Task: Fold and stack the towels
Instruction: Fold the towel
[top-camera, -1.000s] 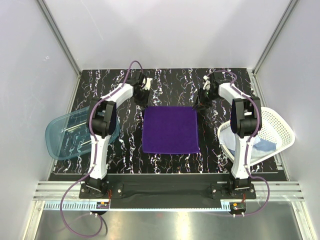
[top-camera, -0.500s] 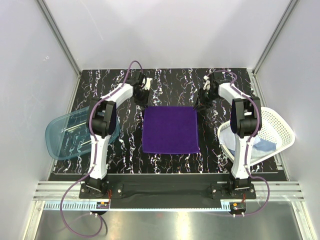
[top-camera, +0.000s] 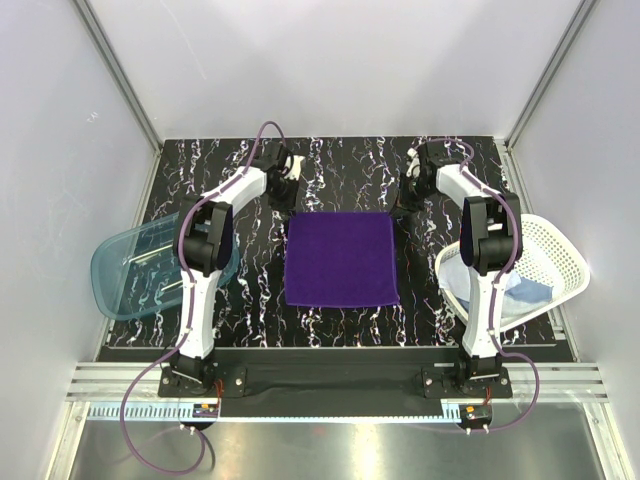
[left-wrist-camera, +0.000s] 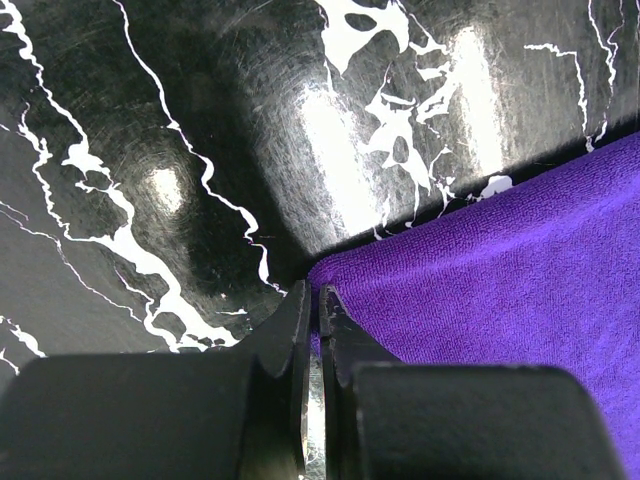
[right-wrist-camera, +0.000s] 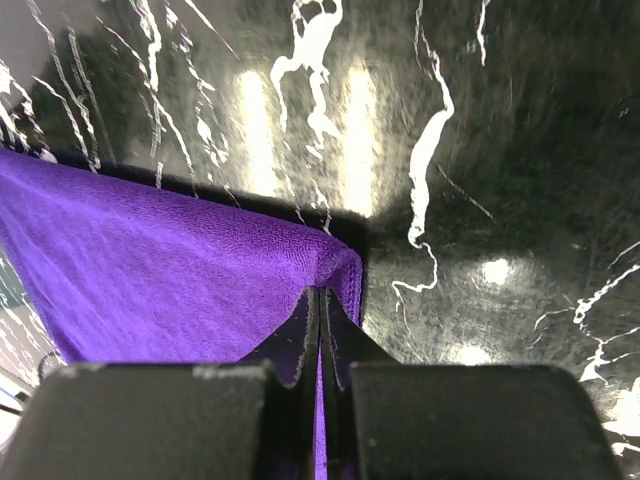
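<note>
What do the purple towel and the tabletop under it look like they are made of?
The purple towel looks like soft cloth, likely microfibre or terry: the left wrist view shows a fine fuzzy nap and a matte surface. The tabletop looks hard and glossy, black with white marble-like veins and bright light reflections. Whether it is stone, laminate or a printed film cannot be told.

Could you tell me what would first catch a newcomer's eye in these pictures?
A deep purple towel lies flat, centred on the black marbled table, its two far corners pinched by the left jaws and the right jaws. A translucent teal tub sits at the left edge, a white perforated basket at the right.
</note>
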